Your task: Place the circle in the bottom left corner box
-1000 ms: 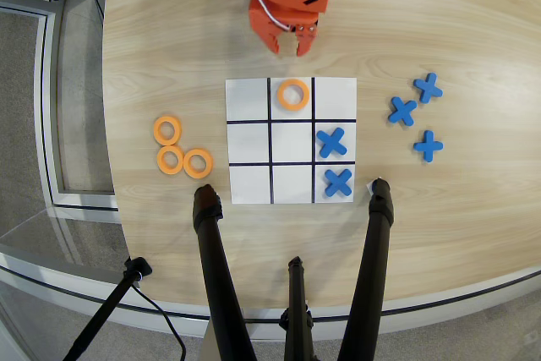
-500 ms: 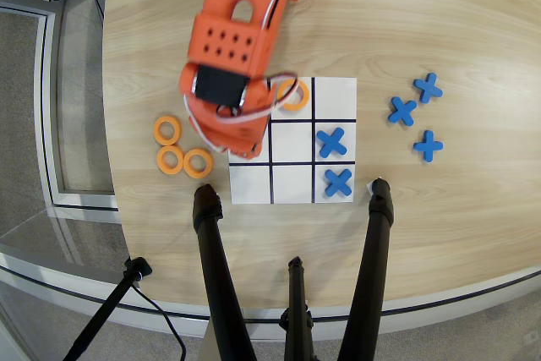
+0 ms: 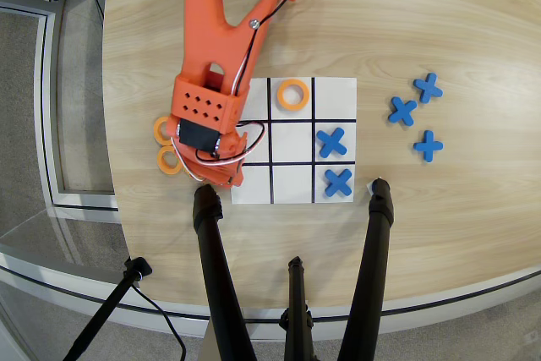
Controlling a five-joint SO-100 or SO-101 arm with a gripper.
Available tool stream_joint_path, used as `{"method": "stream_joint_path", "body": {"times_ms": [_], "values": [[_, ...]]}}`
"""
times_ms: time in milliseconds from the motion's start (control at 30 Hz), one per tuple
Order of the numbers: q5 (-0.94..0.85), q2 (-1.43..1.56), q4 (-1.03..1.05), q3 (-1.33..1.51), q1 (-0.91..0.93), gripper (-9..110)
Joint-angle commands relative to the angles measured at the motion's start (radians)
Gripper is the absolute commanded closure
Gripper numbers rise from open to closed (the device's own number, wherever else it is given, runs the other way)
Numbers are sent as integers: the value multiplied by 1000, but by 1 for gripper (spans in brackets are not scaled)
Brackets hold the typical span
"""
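Two spare rings (image 3: 166,145) lie on tabletop (image 3: 423,234) left of grid, under arm; one circle (image 3: 293,95) sits top-mid cell. Hand (image 3: 221,177) in view, grip state unclear. Bottom-left box (image 3: 252,184) partly covered; risk: blind drop lands off-cell.

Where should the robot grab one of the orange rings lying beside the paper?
Probably on its rim, coming straight down from above. The orange ring lies flat on the table left of the grid in the overhead view, so one jaw could drop into the round hole and the other outside the band. The second ring lies close by and the arm covers part of both, so room is tight.
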Motion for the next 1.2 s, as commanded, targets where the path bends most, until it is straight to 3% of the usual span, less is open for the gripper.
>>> {"method": "stream_joint_path", "body": {"times_ms": [0, 1167], "values": [[-15, -9, -17, -58, 20, 81], [-87, -107, -71, -9, 89, 81]]}}
